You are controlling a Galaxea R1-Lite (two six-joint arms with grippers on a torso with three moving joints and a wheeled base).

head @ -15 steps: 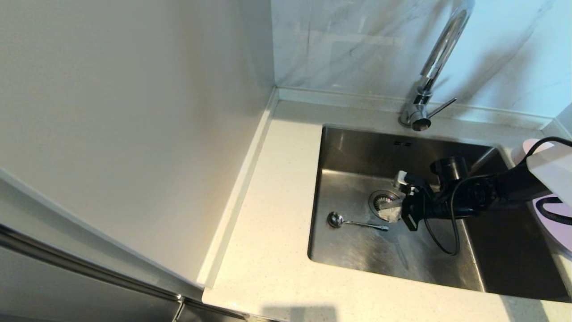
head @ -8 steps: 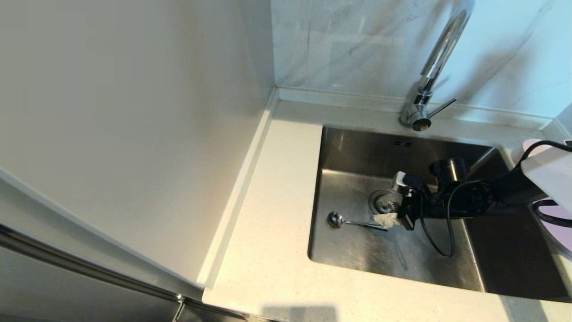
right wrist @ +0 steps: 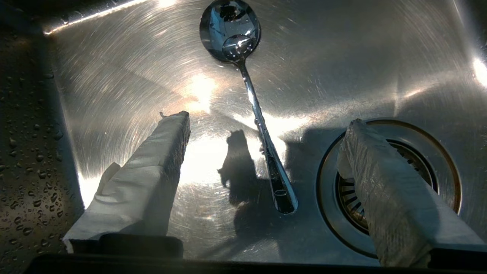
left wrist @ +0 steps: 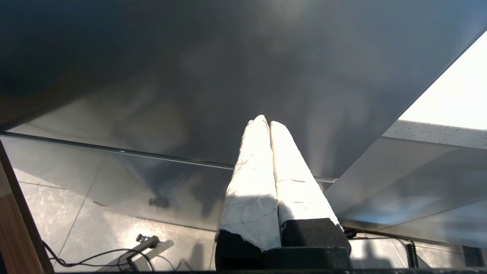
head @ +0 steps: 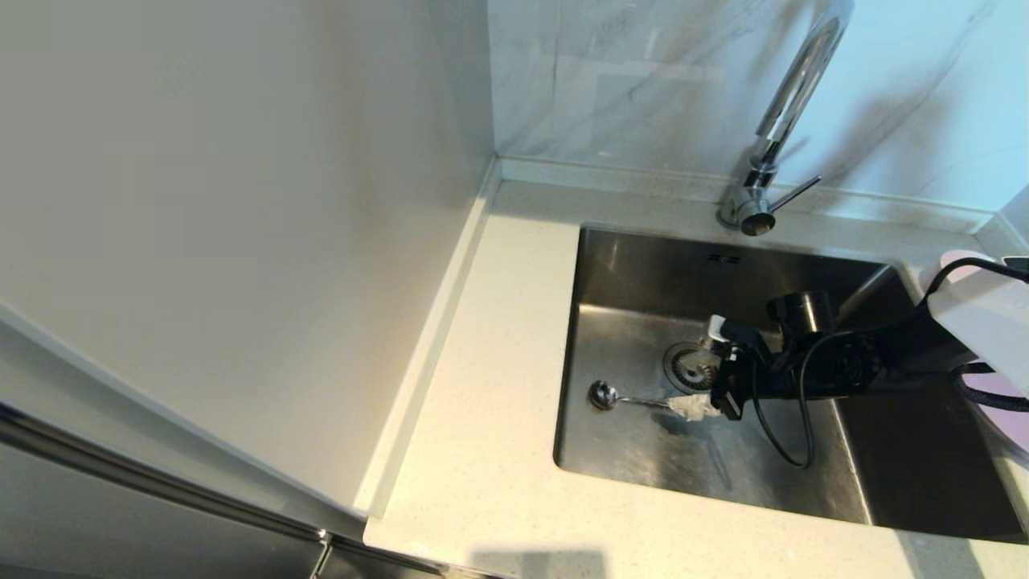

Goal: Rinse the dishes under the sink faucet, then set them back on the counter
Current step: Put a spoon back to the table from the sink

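- The counter (head: 482, 386) lies well off to the left of the working claw, a broad cream surface with a raised rim; I judge it the roomiest spot to set rinsed things down.
- The sink (head: 635, 265) wall rises just past the spoon's bowl, so there is little room to slide the spoon away from the claw before it meets steel.
- The spoon (right wrist: 249, 91) lies flat on the sink floor, its bowl pointing away from the right gripper (right wrist: 266, 125) and its handle end lying between the two spread, tape-wrapped fingers (right wrist: 159, 152), touching neither.
- It is likely light, rigid and slick with water, and it sits so low that the pads must come right down to the floor; the straight mid-handle looks the best place to pinch, square across.
- The drain strainer (right wrist: 384, 179) sits under the far finger, whose tip could catch its rim on closing.
- The faucet (head: 784, 112) stands behind the claw, with open room above the basin for lifting.
- The bowl (head: 949, 261) and plate (head: 1009, 406) rest on the counter behind the arm, at the right.
- The left gripper (left wrist: 266, 125) is parked beside a dark cabinet front, its fingers pressed together.
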